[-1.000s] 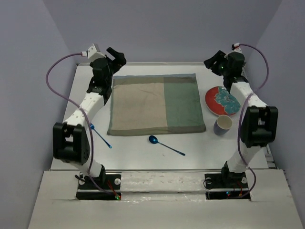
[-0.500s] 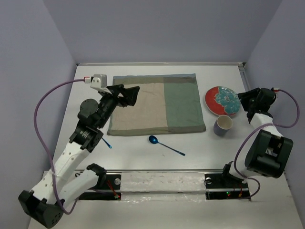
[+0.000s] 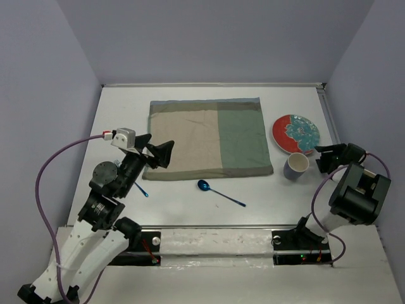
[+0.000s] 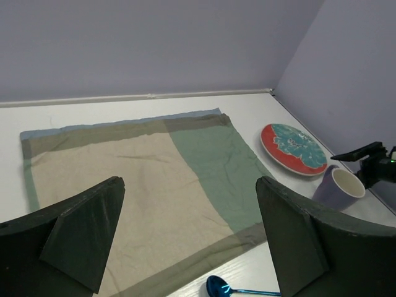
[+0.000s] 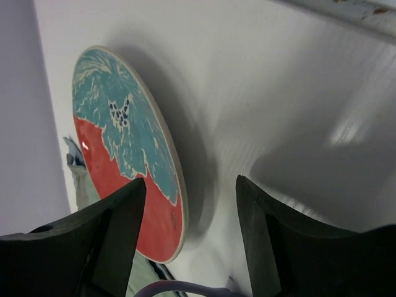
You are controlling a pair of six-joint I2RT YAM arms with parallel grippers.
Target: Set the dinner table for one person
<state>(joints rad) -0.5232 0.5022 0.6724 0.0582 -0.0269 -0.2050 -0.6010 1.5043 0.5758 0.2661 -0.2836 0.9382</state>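
Note:
The dinner table is a white top with a tan-and-green placemat in its middle. A red-and-teal plate and a purple cup sit to the mat's right. A blue spoon lies in front of the mat. My left gripper hovers open over the mat's near-left corner, holding nothing. In the left wrist view the left gripper frames the placemat. My right gripper is open and low beside the cup. In the right wrist view, the plate has its rim close to the right gripper.
A second blue utensil lies left of the mat, partly under my left arm. Lavender walls enclose the table on three sides. The right wall runs close behind my right arm. The left wrist view also shows the cup and spoon.
My left gripper swung from the far-left corner back toward the near edge, now over the mat's near-left corner. My right gripper dropped from the far right to the table beside plate and cup.

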